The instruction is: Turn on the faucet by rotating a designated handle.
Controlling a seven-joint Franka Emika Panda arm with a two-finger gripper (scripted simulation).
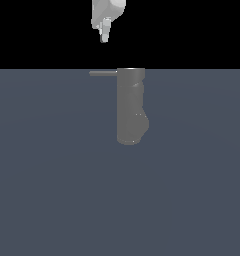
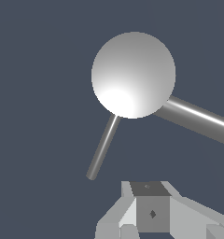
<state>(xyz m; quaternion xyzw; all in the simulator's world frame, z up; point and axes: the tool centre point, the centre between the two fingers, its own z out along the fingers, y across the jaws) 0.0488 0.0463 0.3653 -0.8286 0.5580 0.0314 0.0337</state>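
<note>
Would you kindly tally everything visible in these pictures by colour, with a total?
Grey: 2, the faucet and its handle
White: 1, the gripper
Total: 3

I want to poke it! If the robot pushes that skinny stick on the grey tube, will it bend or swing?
The handle looks like a straight, even rod, so probably stiff. It joins the top of the faucet, so a sideways push likely swings it round. Being thin and smooth, the fingers might slip off.

My gripper: white blocky angular housing, pale grey fingers, dark grey block with small diamond mark
</note>
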